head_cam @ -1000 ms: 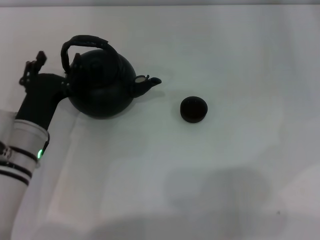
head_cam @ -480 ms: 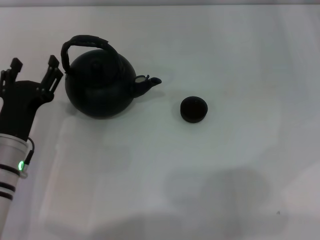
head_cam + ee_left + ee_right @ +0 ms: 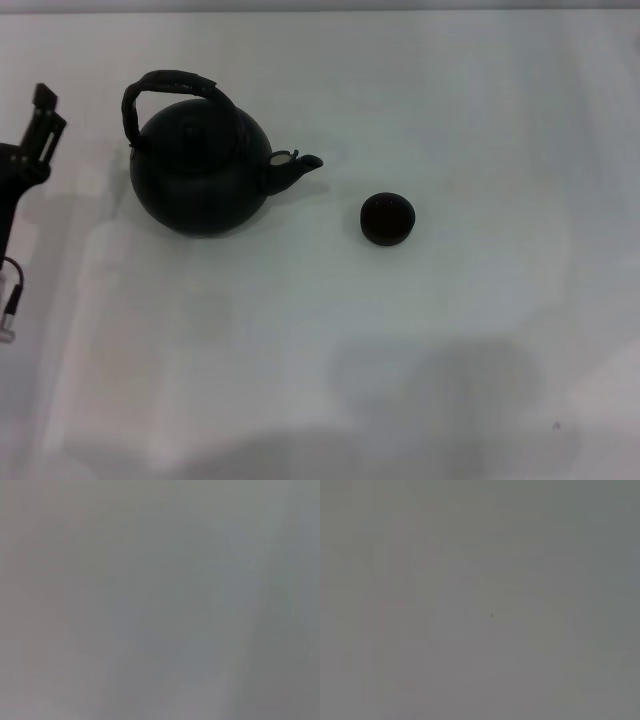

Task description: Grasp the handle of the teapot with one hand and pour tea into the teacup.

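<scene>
We are looking at a task that, as far as we can judge, is either not yet begun or already over: the teapot (image 3: 200, 175) is standing upright on the white table (image 3: 420, 340) in the upper left of the frame, its arched handle (image 3: 172, 88) is being held by nothing, and its spout is pointing right toward the teacup (image 3: 387, 219), which is sitting well apart from it near the middle. We are not able to tell whether the cup is holding any tea. Our left gripper (image 3: 40, 125) is showing only partly at the far left edge, apart from the pot and level with its upper half; its jaws are standing wide open. Our right gripper is not appearing in any view, and both wrist views are showing only blank grey.
</scene>
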Available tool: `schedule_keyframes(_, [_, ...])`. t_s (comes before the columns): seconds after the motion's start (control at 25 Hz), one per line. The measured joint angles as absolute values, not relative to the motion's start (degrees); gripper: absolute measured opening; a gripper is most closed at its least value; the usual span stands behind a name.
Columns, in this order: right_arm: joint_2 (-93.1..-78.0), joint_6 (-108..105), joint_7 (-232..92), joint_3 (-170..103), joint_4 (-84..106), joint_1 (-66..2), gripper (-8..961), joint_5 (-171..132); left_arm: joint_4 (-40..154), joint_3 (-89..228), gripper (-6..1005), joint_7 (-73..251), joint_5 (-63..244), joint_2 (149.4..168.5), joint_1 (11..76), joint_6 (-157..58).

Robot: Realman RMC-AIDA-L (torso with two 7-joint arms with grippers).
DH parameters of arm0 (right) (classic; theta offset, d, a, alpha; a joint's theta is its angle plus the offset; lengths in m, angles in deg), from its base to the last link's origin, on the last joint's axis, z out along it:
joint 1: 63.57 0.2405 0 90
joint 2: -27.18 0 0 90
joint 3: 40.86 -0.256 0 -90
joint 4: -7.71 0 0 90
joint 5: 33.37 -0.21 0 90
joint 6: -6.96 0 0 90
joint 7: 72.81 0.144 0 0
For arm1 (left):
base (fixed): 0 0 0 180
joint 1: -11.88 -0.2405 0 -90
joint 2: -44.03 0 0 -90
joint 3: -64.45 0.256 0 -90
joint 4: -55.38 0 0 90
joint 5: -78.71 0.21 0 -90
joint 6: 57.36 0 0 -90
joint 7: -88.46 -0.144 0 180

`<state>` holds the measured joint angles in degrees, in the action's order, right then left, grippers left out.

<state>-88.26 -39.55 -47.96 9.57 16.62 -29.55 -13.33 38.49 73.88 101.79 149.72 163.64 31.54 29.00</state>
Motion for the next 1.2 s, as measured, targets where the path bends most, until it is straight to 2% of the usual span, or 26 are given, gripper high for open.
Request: schedule_keyframes(1.2, [-88.57,-40.1,-48.3,10.5,15.2,-29.3,842,-13.3,43.7,71.0,892,103.2,142.9,163.21,35.3,25.0])
